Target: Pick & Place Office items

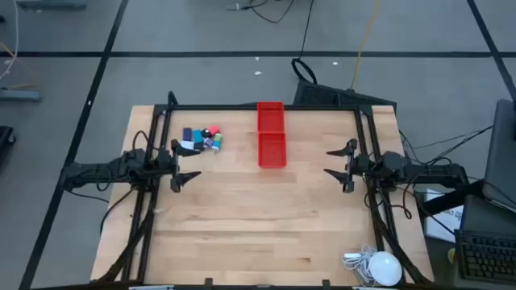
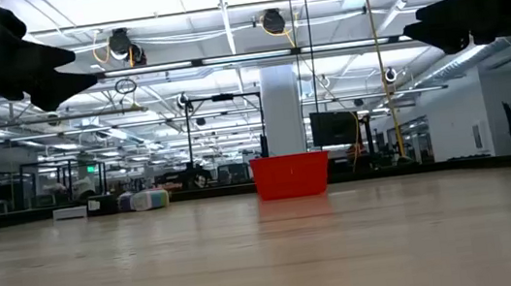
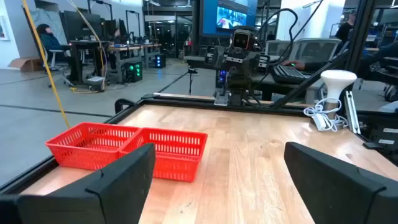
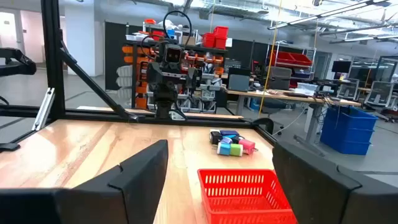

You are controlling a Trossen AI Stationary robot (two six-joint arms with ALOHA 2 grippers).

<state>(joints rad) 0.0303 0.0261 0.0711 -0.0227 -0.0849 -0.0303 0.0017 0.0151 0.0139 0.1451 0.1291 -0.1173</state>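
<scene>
Office items (image 1: 201, 138) lie clustered beside the red tray (image 1: 271, 135), no readable writing; both arms' jaws gape apart.

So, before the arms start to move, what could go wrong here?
The office items lie packed together, so the left end effector, open beside them, may catch two pieces or scatter them. The red tray is narrow, so a dropped piece could miss it. The right end effector waits open across the table.
</scene>
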